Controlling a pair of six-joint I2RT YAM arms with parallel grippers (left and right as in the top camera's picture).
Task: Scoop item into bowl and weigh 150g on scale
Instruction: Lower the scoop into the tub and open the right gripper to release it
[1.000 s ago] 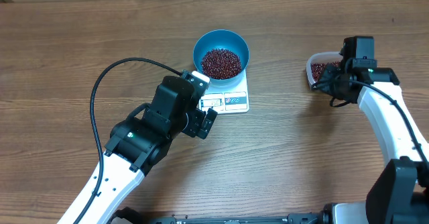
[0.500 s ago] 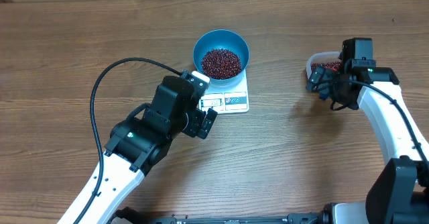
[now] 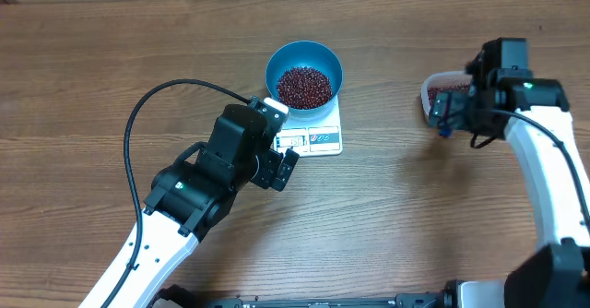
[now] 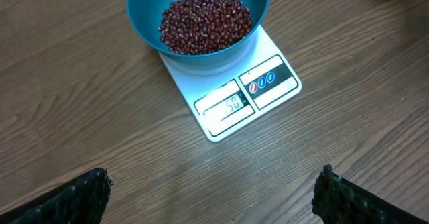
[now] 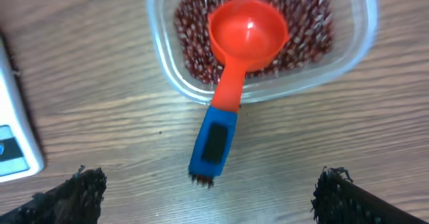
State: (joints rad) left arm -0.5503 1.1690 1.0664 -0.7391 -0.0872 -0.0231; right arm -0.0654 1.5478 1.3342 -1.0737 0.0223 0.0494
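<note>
Right pincer [image 5: 211,200] has just sprung open: the red plastic scoop with the blue handle [image 5: 228,83] lies released, cup end in the clear plastic tub [image 5: 159,56]. Dark red beans [image 3: 304,87] sit heaped in the round blue bowl [image 3: 270,68] on the white scale [image 3: 323,138]. Left pincer [image 4: 213,190] hangs open, empty — scooping looks finished.

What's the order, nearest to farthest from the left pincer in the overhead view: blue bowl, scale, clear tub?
1. Scale, just ahead of the left pincer.
2. Blue bowl, sitting on the scale's far end.
3. Clear tub, far off on the right side.
</note>
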